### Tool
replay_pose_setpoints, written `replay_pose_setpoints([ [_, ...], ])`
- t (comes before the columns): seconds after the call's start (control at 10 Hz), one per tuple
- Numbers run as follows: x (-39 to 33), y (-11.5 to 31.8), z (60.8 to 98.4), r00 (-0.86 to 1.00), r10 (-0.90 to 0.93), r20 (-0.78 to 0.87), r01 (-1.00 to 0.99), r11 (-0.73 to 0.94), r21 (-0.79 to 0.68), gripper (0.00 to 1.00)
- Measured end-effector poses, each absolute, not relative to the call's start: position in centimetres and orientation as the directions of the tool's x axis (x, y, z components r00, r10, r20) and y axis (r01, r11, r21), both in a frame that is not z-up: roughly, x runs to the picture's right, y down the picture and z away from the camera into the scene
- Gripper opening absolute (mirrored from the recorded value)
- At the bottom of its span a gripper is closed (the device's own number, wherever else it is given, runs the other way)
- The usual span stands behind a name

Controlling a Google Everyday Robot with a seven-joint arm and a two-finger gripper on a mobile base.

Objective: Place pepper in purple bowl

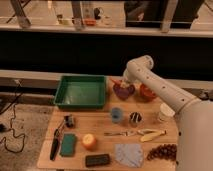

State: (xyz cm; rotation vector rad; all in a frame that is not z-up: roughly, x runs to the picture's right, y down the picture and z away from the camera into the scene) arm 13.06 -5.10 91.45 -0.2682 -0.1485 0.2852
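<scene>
The purple bowl (123,92) sits at the back of the wooden table (100,127), right of the green tray. My gripper (121,83) hangs just above the bowl's back left rim, with the white arm (160,92) reaching in from the right. A slim orange-red pepper (116,81) shows at the gripper's tip, over the bowl's edge; the gripper seems shut on it. The arm hides much of the gripper.
An orange-red bowl (147,93) stands right of the purple one. Also on the table are a green tray (80,92), blue cup (116,115), white cup (165,112), banana (151,134), round orange fruit (89,141), grapes (162,151), green sponge (67,144) and grey cloth (129,154).
</scene>
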Motion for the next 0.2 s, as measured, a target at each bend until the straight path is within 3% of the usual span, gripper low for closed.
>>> replay_pose_setpoints([
  [0.2, 13.05, -5.09, 91.46, 0.949, 0.297, 0.107, -0.257, 0.924, -0.282, 0.19],
])
